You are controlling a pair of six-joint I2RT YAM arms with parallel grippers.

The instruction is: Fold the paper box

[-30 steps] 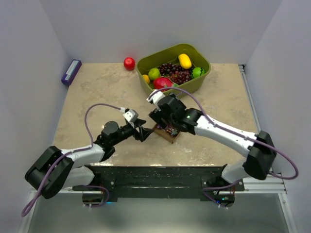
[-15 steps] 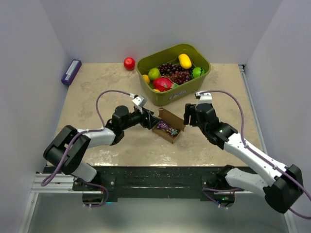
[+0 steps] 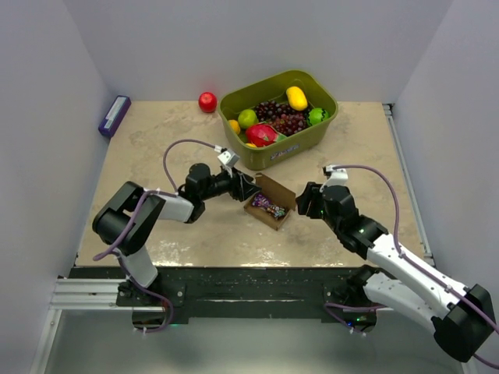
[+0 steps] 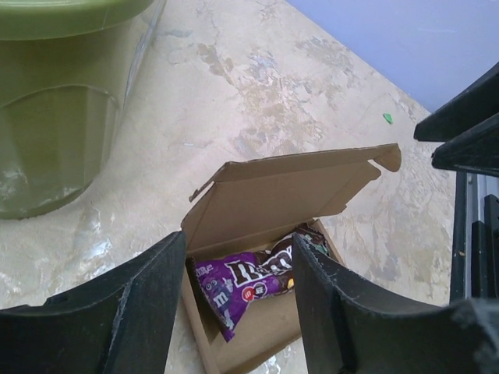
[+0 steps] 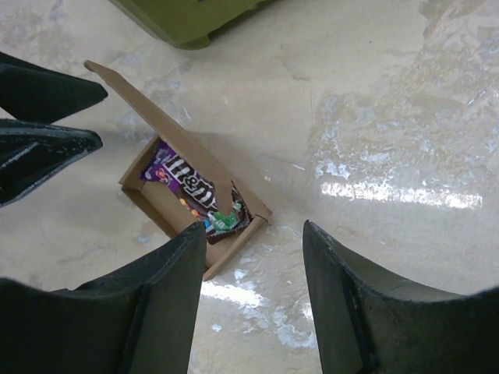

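Note:
The paper box is a small brown cardboard box at the table's middle. Its lid stands open at the far side, and a purple candy bag lies inside. My left gripper is open and empty, just left of the box. In the left wrist view the box and candy bag lie between my fingers. My right gripper is open and empty, a little right of the box and apart from it. The right wrist view shows the box ahead and to the left.
An olive-green bin of fruit stands just behind the box; its wall fills the left wrist view's left side. A red apple lies left of the bin. A small purple box lies at the far left edge.
My right arm pulled back off the box to the right and nearer the front. My left gripper moved forward to the box's left side. The lid now stands open.

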